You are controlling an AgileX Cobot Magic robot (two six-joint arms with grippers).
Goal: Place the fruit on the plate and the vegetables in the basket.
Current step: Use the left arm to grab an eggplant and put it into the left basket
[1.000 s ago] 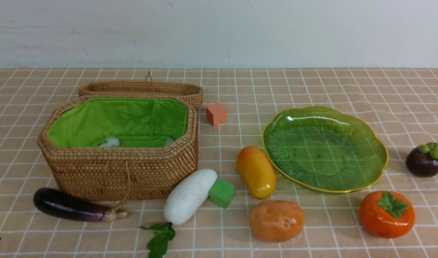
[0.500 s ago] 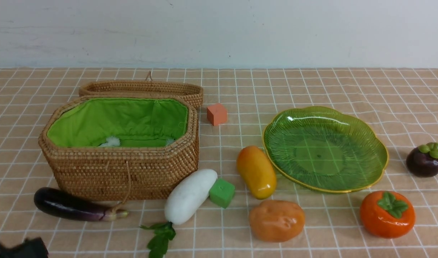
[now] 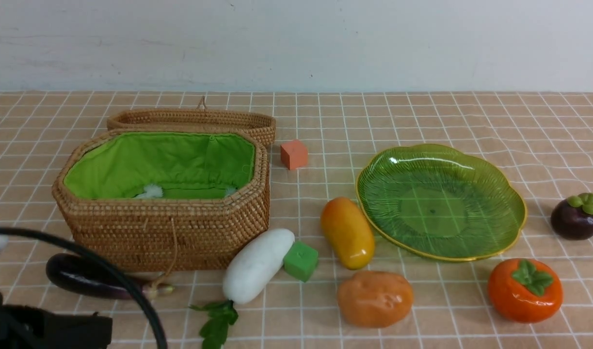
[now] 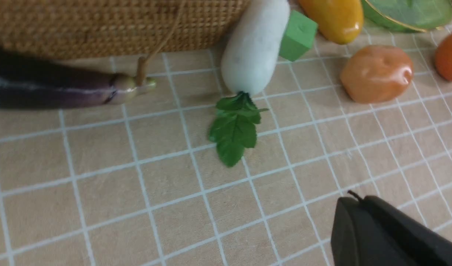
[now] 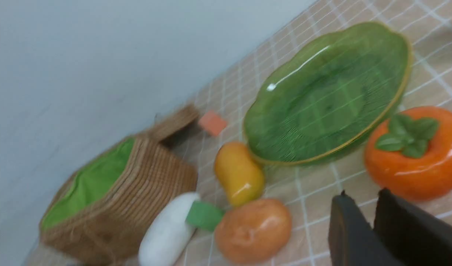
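My left claw (image 4: 359, 199) is pressed together with nothing in its grip, held well above the near left of the table (image 3: 471, 116). My right claw (image 5: 363, 194) is parted by a narrow gap, its tips holding nothing, near the persimmon (image 3: 525, 291). On my left I see the basket (image 3: 155, 237), its green lining showing, with the lid (image 3: 189, 116) behind it. The eggplant (image 3: 90, 276) lies along its near side, partly behind a black cable (image 3: 126, 278). The radish (image 3: 257, 266) lies by the basket's near right corner, a green cube (image 3: 301, 261) beside it; an orange cube (image 3: 294, 154) sits farther back. The plate (image 3: 434, 213) is to my right, with the mango (image 3: 347, 232) just left of it, the mangosteen (image 3: 576, 218) to its right and the persimmon in front. The potato (image 3: 375, 298) lies nearer me than the mango
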